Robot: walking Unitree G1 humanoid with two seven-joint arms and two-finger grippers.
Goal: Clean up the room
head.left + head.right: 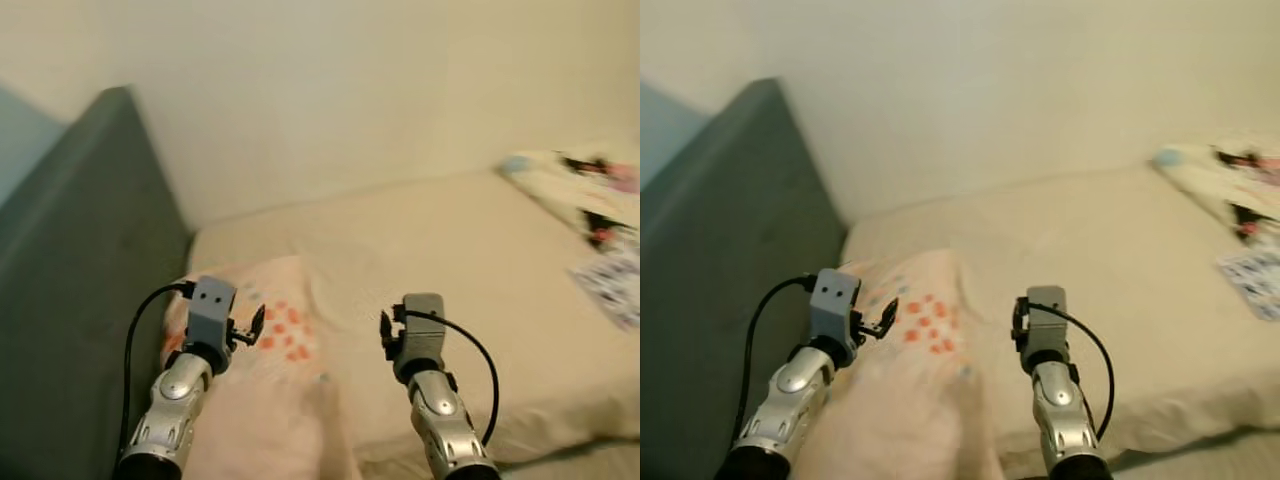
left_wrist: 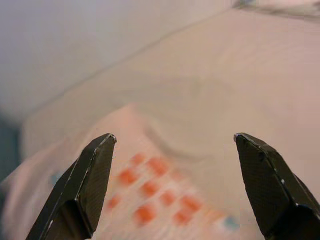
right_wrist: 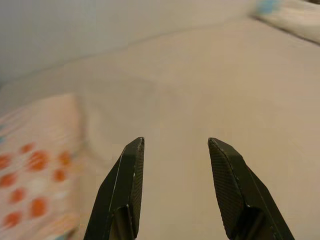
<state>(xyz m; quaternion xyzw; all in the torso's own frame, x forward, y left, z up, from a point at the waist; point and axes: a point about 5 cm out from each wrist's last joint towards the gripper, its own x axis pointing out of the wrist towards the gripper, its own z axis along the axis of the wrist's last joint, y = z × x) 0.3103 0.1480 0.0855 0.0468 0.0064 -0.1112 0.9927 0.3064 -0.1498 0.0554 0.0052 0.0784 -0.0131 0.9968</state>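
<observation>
Bed [image 1: 480, 300]: beige sheet, set against a pale wall [image 1: 350, 90]; one far corner meets a dark grey-green headboard [image 1: 80, 260] on the robot's left.

Pillow [image 1: 275, 360]: pale pink with clusters of orange dots, lying on the bed at the headboard end, along the near edge. Blurred; finer pattern cannot be made out.

Patterned bedding [image 1: 585, 195]: white cloth with dark and pink marks, bunched at the far right corner of the bed. A second light piece with small dark print [image 1: 615, 280] lies just nearer, at the right edge.

Left pincer [image 2: 172, 150]: raised over the pillow, fingers [image 2: 87, 185] spread wide apart, nothing between them. Orange dots of the pillow show in the gap below.

Right pincer [image 3: 175, 160]: held over bare sheet near the middle of the bed's near edge, just beside the pillow's edge; fingers [image 3: 125, 185] apart, holding nothing.

Both silver arms reach forward from the near edge, each with a black cable looping at the wrist.
</observation>
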